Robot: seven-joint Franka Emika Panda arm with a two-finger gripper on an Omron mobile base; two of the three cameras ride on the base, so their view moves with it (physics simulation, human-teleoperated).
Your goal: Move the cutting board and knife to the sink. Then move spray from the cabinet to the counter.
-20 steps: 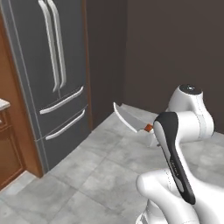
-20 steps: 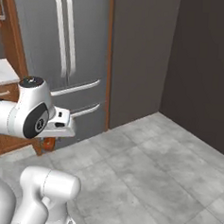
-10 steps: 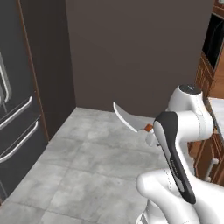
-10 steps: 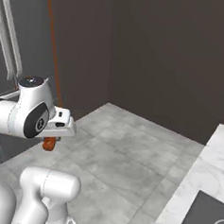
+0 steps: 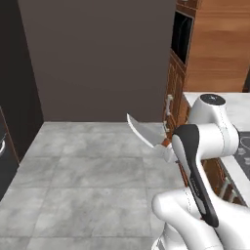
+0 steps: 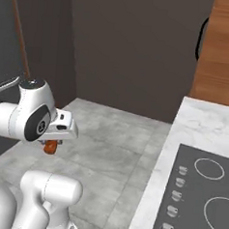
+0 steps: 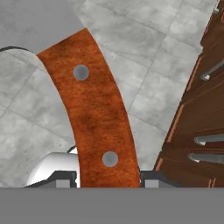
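Claw [image 7: 109, 181] clenched on knife [image 5: 146, 134], gripping curved wooden handle near its butt end. Blade juts out ahead of arm, high over tiled floor [image 5: 88, 185], probably carried clear for transit. Worktop [image 6: 203, 125] with cooktop [image 6: 202, 200] alongside; sink unseen.

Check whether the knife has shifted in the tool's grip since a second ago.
No. In the left base view the knife sticks out from the white arm at the same spot and angle; just the background swung as the base turned.
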